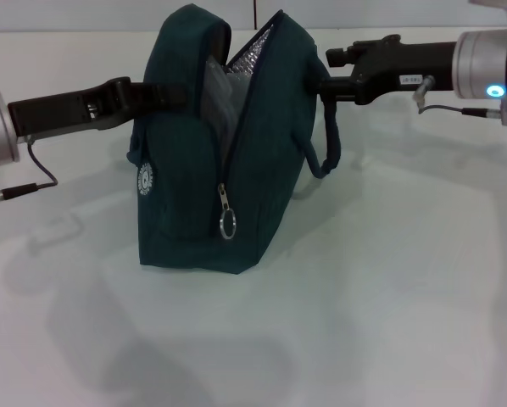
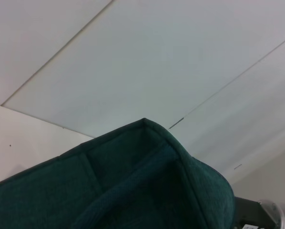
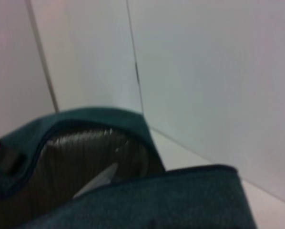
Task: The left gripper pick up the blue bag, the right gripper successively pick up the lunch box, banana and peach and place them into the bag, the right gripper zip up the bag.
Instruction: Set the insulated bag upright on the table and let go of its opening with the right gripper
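Bright, even overhead light w/ cool cast; soft grey shadows pool on table [image 1: 389, 322] below blue bag [image 1: 194, 170]. Right wrist view blurry, out of focus; head view sharp, no glare.

**White surface, one bag on it**

From my head camera I see a plain white surface [image 1: 389, 322] filling the frame from the bottom edge up to the pale wall at the top. Only the blue bag [image 1: 186, 195] stands directly on it, upright, left of centre. My grey shadow spreads over the lower left of the frame.
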Action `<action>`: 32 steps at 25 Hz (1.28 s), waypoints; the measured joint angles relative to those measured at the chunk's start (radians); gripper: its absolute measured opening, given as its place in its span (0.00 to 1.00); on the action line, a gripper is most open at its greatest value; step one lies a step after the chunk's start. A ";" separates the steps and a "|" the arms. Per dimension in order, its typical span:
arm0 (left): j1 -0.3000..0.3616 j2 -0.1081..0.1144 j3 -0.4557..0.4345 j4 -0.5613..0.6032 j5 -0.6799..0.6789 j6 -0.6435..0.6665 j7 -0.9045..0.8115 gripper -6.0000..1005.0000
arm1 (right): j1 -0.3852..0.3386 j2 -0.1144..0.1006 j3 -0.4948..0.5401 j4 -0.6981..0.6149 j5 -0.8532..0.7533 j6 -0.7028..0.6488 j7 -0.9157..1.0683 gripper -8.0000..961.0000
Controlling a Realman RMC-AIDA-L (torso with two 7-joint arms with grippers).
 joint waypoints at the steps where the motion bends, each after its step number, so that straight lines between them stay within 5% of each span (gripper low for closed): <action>1: 0.000 0.000 0.000 0.000 0.000 0.000 0.000 0.04 | 0.005 0.000 -0.015 0.005 0.000 0.011 0.000 0.63; 7: 0.005 0.000 0.000 0.000 -0.011 0.000 0.000 0.04 | 0.013 0.007 -0.070 0.001 0.003 0.053 0.000 0.59; 12: 0.008 0.000 0.000 0.000 -0.011 0.000 0.000 0.04 | -0.017 0.008 -0.070 -0.053 0.009 0.044 0.000 0.36; 23: 0.009 0.000 0.000 0.000 -0.011 0.004 0.001 0.04 | -0.052 0.007 -0.066 -0.118 0.027 0.014 0.002 0.14; 32: 0.005 0.000 0.005 0.000 -0.012 0.008 0.003 0.04 | -0.109 0.008 -0.068 -0.206 0.071 -0.020 0.006 0.08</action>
